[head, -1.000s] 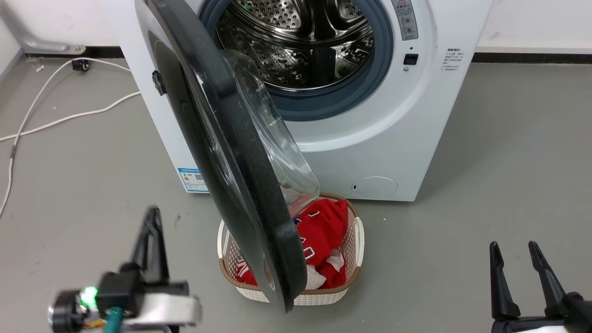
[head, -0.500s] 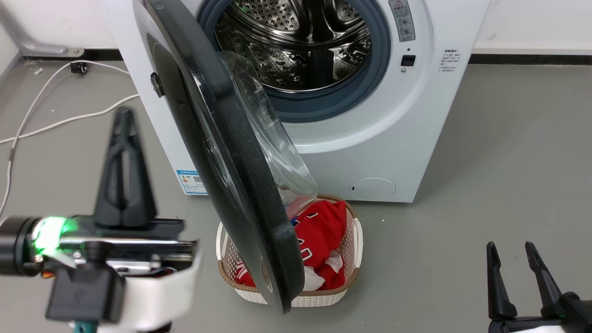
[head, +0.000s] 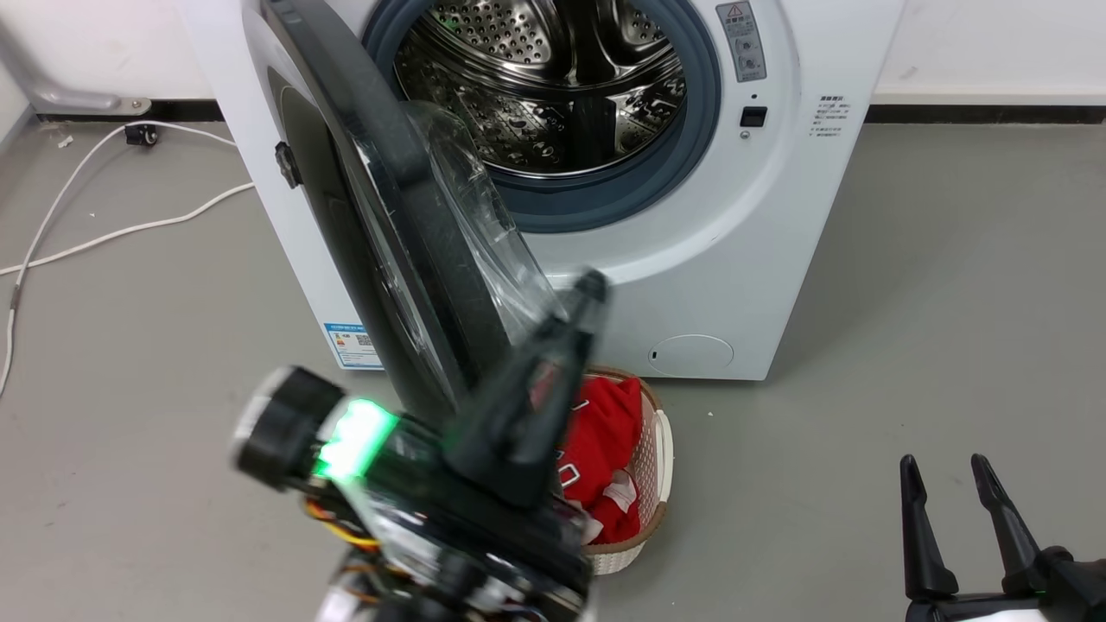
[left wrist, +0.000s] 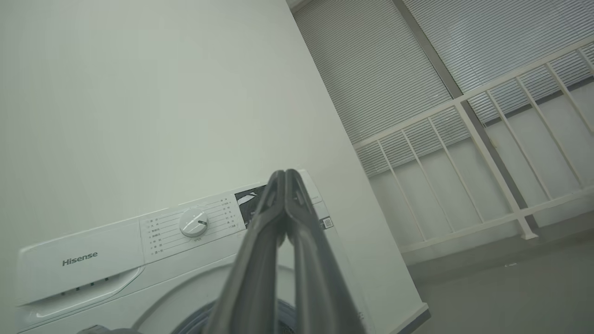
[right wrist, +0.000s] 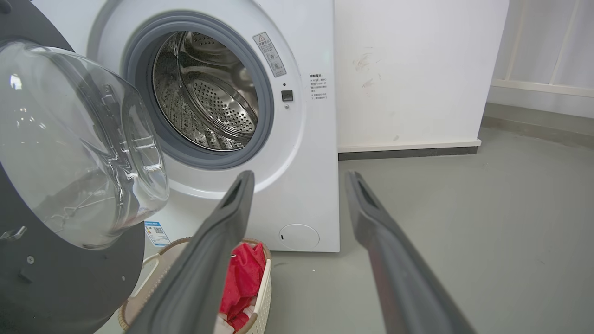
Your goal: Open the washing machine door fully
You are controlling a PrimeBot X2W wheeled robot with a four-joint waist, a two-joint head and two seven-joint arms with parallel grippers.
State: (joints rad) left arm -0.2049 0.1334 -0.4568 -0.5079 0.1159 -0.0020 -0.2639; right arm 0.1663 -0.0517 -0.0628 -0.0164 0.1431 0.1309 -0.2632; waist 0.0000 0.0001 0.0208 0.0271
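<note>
Door (head: 389, 155): part open, hinged at the left of the washer (head: 743, 242) opening and swung out toward me. The head view takes it nearly edge-on, so the round shape reads as a long dark band running from the top left down toward the basket (head: 661, 441). The bowl (head: 492, 233) bulges to the right, toward the drum (head: 553, 78); the glossy outer face turns left. In the right wrist view I see the door's inner side (right wrist: 69, 278) and the bowl broadside, left of the opening, with the lower rim above the basket.

Hidden or unclear: the door's top is cut by the frame edge, and its lower end sits behind my left gripper (head: 587, 294). That gripper is blurred. Its fingers are pressed together with nothing between them, and the tip lies in front of the bowl's lower edge. I cannot tell whether it touches. In the left wrist view, the left gripper (left wrist: 284, 178) points up at the control panel (left wrist: 158, 232).

My right gripper (head: 943, 466) is low right, fingers spread, empty, well apart from the washer.

The red clothes (head: 605, 423) in the basket are partly covered by the left gripper.
</note>
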